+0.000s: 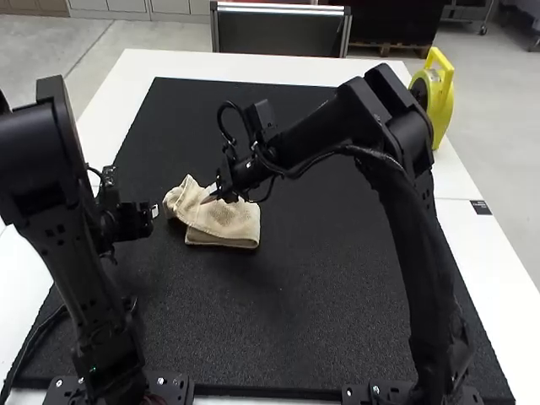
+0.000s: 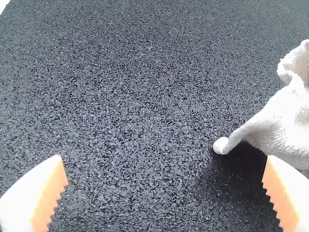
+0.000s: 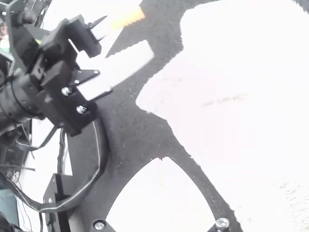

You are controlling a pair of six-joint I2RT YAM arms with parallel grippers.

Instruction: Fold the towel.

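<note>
A: Beige, roughly rectangular cloth towel [image 1: 232,221]: how far along?
B: Apparently part-folded on the black textured mat [image 1: 321,295], one end bunched; flattening likely remains
A: Claws?
B: Orange-padded left gripper [image 2: 165,166] apart; white-fingered right gripper [image 3: 163,164] together

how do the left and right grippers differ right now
The left gripper is open, its fingers wide apart; the right gripper looks shut, its fingers together.
In the high view, the left gripper is beside the towel, at its left, while the right gripper is over the towel, reaching in from the right.
Both have white fingers and are close to the towel.
</note>
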